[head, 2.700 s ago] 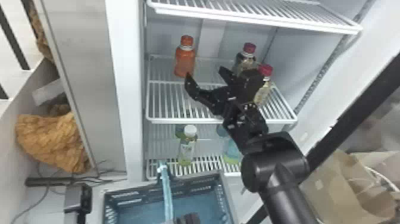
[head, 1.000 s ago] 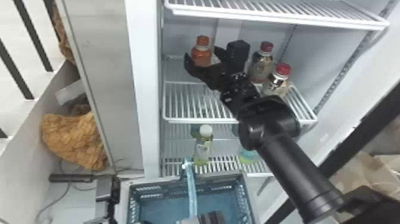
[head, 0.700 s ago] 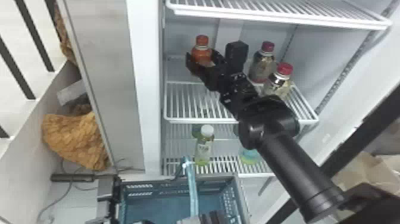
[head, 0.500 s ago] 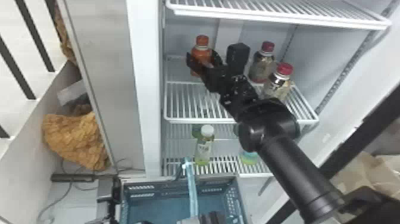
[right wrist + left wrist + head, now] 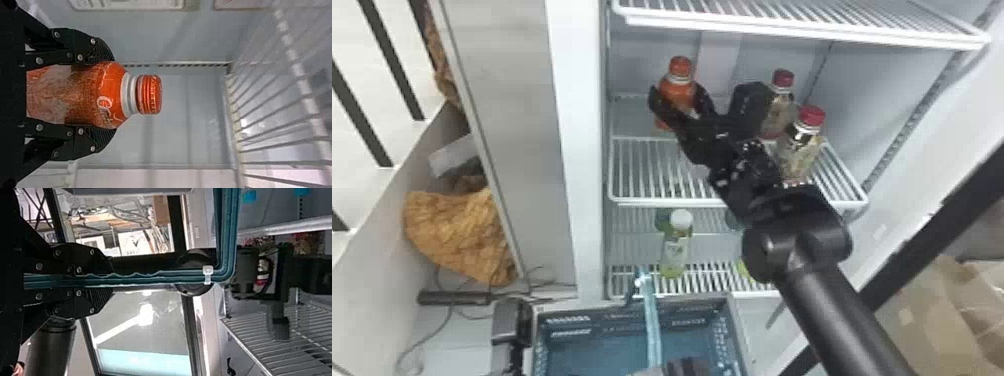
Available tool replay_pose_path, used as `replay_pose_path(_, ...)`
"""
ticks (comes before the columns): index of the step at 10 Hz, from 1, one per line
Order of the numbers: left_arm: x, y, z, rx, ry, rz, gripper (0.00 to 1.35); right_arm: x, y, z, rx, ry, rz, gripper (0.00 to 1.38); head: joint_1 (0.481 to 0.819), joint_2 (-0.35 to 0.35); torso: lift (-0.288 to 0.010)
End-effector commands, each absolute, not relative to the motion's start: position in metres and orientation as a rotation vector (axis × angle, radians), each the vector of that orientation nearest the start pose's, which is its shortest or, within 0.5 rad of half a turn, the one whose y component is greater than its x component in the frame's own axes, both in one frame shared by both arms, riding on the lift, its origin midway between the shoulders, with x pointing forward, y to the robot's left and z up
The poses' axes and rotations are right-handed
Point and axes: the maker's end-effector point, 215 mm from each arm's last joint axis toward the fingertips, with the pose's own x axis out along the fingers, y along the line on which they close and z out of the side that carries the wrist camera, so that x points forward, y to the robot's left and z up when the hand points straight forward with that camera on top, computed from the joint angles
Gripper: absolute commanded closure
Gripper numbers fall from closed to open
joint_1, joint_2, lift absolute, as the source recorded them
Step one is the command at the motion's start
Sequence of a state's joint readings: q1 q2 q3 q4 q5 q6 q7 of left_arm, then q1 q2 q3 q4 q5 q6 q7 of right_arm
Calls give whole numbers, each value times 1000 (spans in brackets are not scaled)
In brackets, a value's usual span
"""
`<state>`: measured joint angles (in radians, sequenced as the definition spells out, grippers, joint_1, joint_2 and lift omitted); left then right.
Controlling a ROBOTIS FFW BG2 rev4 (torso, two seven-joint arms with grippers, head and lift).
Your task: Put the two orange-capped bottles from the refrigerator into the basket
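The fridge [image 5: 587,150], white and smooth-walled, holds what is left to do: its middle shelf [image 5: 642,172], a rack of thin white wires, has an orange-capped bottle over it, so as far as I can judge this one is at the picking stage, neither lifted clear nor delivered. The basket [image 5: 682,312], boxy blue-grey plastic with slotted walls, waits below, in front of the fridge; its near part runs out of the head view, so I cannot tell whether the other orange-capped bottle is in it. The left gripper [image 5: 111,281] is clamped on the basket's handle [image 5: 137,278], teal and slim, one edge wavy, bound near its bend by a white tie. The right gripper [image 5: 113,94], black and screw-studded with ribbed fingertips, has closed on the bottle [image 5: 84,92], one finger to each side. That bottle is round-shouldered and glossy orange, with a mottled brown and pale label; to its right on the shelf stand two red-capped ones [image 5: 804,150]. Smallest are the pale ringed neck [image 5: 128,94] and the short, ridged orange cap [image 5: 150,94]. Left to do, I judge: carry it out over the shelf edge, lower it in and account for the second.
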<state>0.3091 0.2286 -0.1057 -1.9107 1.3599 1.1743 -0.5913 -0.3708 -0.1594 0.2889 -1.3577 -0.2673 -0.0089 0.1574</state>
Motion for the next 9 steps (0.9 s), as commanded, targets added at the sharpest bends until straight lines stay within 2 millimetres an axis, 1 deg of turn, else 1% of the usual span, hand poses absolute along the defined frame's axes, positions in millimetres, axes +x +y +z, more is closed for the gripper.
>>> replay_pose_path(1,254,-32,-315,-1310,847,-1300,1210,658,-113,-230,21,-142,402,898,695,-162,-40)
replay_pose_path(3,255,-31,-316,-1308,844,-1297,1210,635,-123,-227,33,-146,407,898,695,-177,-40)
replay_pose_path(4,255,-31,-315,-1306,842,-1298,1210,620,-124,-222,38,-144,419,898,695,-182,-40)
replay_pose_path(5,255,-31,-315,-1306,842,-1298,1210,600,-122,-219,35,-134,444,898,695,-190,-40)
replay_pose_path(7,256,-30,-314,-1311,836,-1295,1210,563,-122,-199,59,-147,481,898,695,-196,-40)
replay_pose_path(8,257,-29,-314,-1314,833,-1292,1210,539,-119,-190,74,-144,504,898,695,-200,-40)
replay_pose_path(9,256,-28,-314,-1319,830,-1291,1210,512,-117,-185,88,-123,529,898,695,-206,-40)
